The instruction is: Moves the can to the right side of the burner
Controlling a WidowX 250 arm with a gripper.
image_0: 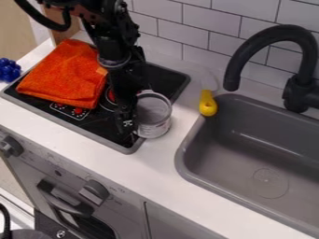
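Observation:
The gripper (129,119) hangs over the right part of the black stove, pointing down, right up against the left side of the can. The silver-grey can (153,122) is at the stove's right edge, partly over the white counter, its round top facing up. The arm hides part of the can's left side. Left of the gripper, a burner (109,96) with a red mark is partly covered by the arm. Whether the can is held cannot be told.
An orange cloth (65,74) lies on the stove's left part. A yellow-handled knife (208,103) rests by the sink (261,140), with a black faucet (233,77) above. Blue grapes (9,70) sit at the far left. Tiled wall stands behind.

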